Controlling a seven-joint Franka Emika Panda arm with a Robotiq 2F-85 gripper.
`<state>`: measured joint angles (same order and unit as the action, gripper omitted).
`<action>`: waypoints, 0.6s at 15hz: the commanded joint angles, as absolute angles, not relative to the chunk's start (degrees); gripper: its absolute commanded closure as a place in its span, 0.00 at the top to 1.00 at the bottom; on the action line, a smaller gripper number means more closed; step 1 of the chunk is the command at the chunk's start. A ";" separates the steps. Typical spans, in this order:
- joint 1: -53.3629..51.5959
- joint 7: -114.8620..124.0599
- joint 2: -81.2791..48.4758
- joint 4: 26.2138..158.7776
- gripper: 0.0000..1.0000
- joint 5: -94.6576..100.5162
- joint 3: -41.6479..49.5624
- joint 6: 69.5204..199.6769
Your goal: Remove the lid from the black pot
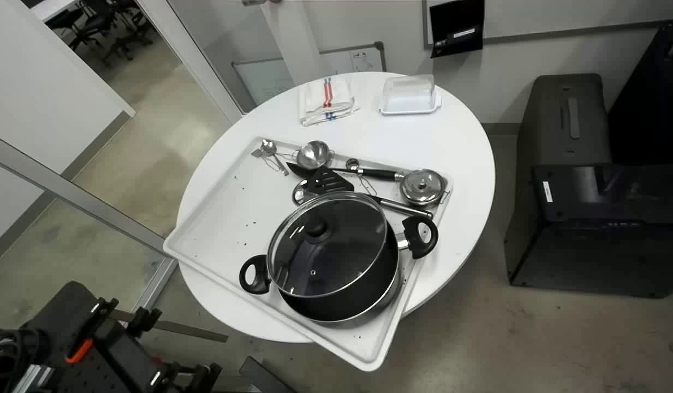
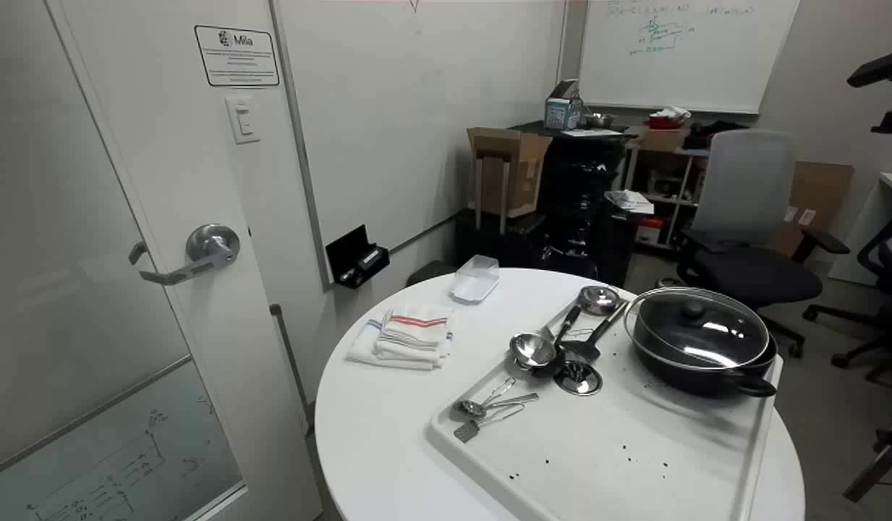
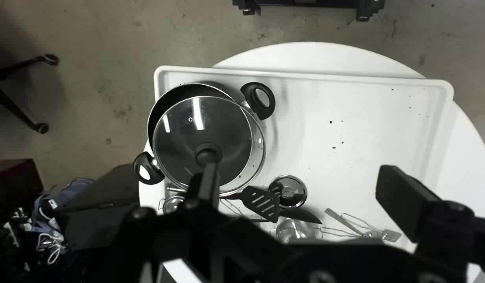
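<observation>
The black pot [image 1: 341, 307] stands in a corner of the white tray; it also shows in an exterior view [image 2: 681, 375] and the wrist view [image 3: 163, 106]. The glass lid [image 1: 347, 229] lies on it, its metal rim overhanging the pot on one side; it also shows in an exterior view [image 2: 663, 325] and the wrist view [image 3: 226, 129]. Its dark knob [image 3: 206, 154] points up. My gripper [image 3: 299, 173] is wide open and empty. Its left finger overlaps the knob's lower edge in the wrist view. Neither exterior view shows the gripper, so it is apart from the lid.
Beside the pot on the white tray [image 1: 216, 218] lie a black slotted spatula [image 1: 329, 181], a knife [image 1: 377, 173], a small metal bowl [image 1: 314, 155], a small lidded pan [image 1: 422, 186] and small utensils. A towel [image 1: 328, 98] and a plastic box [image 1: 408, 95] are on the round table.
</observation>
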<state>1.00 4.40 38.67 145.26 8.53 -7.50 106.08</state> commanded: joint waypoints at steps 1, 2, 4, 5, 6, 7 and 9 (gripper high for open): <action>-0.07 4.94 38.55 145.13 1.00 9.07 -6.64 105.85; -0.07 4.94 38.55 145.13 1.00 9.07 -6.64 105.85; -0.07 4.94 38.55 145.13 1.00 9.07 -6.64 105.85; -0.07 4.94 38.55 145.13 1.00 9.07 -6.64 105.85; -0.07 4.94 38.55 145.13 1.00 9.07 -6.64 105.85; -0.07 4.94 38.55 145.13 1.00 9.07 -6.64 105.85; -0.10 4.80 37.28 144.42 1.00 8.91 -6.47 105.60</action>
<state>0.84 4.40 38.62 145.26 8.53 -7.35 106.08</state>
